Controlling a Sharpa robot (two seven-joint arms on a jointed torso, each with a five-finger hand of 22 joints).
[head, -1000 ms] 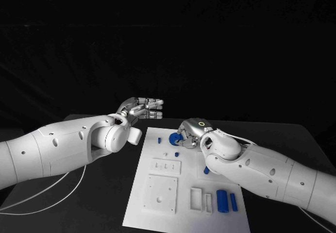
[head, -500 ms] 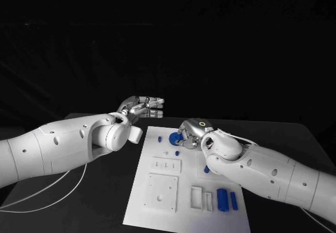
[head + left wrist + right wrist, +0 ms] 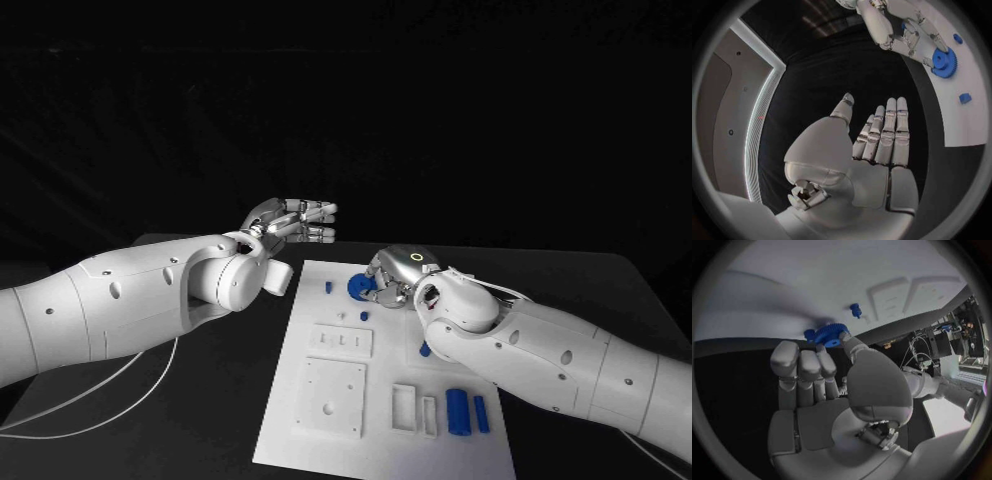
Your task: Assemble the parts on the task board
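Note:
The white task board lies lengthwise in the middle of the black table. A blue gear sits at the board's far end, and my right hand pinches it with thumb and fingertips. The right wrist view shows the gear at those fingertips; the left wrist view shows the gear flat against the board. My left hand hovers left of the board's far end, fingers straight, holding nothing.
Small blue pegs stand on the board, and two blue bars lie near its front right corner. White blocks occupy the board's left side. A white cable trails over the table's left.

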